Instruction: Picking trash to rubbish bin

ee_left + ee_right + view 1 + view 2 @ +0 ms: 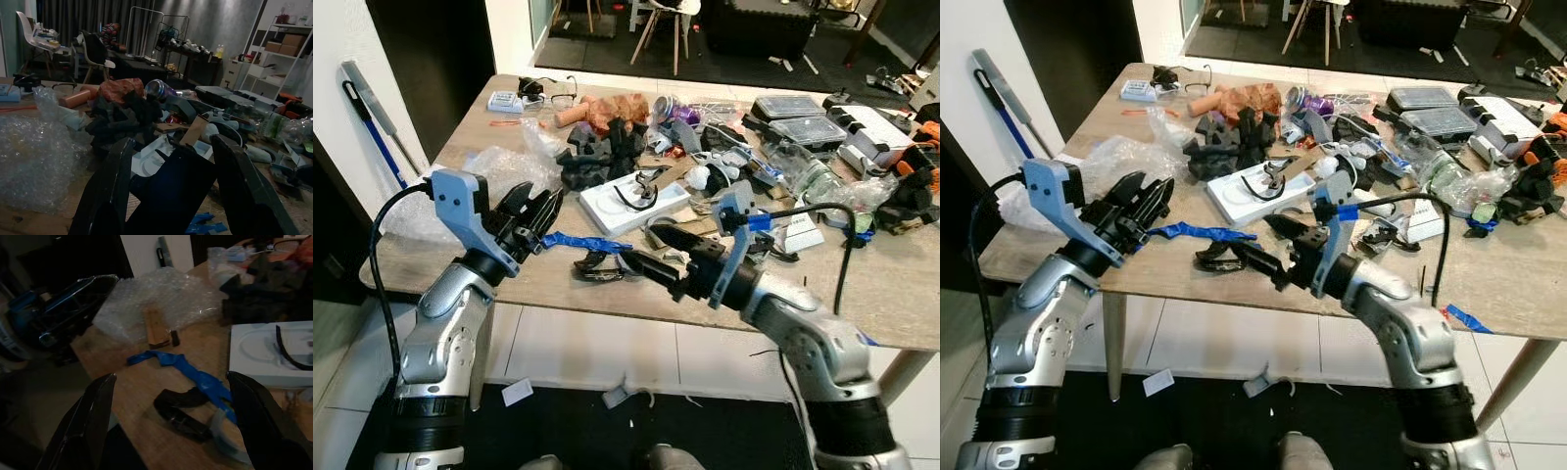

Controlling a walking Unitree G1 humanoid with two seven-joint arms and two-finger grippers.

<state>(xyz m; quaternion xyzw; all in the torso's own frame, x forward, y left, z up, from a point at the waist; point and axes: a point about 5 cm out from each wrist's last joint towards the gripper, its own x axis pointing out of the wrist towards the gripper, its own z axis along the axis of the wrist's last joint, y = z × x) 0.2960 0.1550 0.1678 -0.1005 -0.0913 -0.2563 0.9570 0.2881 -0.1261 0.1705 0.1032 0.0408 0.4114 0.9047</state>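
A crumpled blue tape strip (587, 242) lies on the wooden table (901, 294) near its front edge, beside a black strap (597, 266). My left gripper (540, 217) is closed on a dark object just left of the strip's end, and the right wrist view shows a gap between them. My right gripper (641, 245) comes in from the right, low over the table, open, with the blue tape strip (190, 374) and black strap (178, 413) lying ahead between its spread fingers (93, 416). The left fingers (105, 196) hold the dark object, facing the clutter.
Bubble wrap (499, 166) lies behind my left gripper. A white tray (631, 201), black foam pieces (597, 157), a can (666, 106), clear boxes (803, 122) and other clutter crowd the table. A broom (377, 127) leans on the left wall. Paper scraps (517, 392) lie on the floor.
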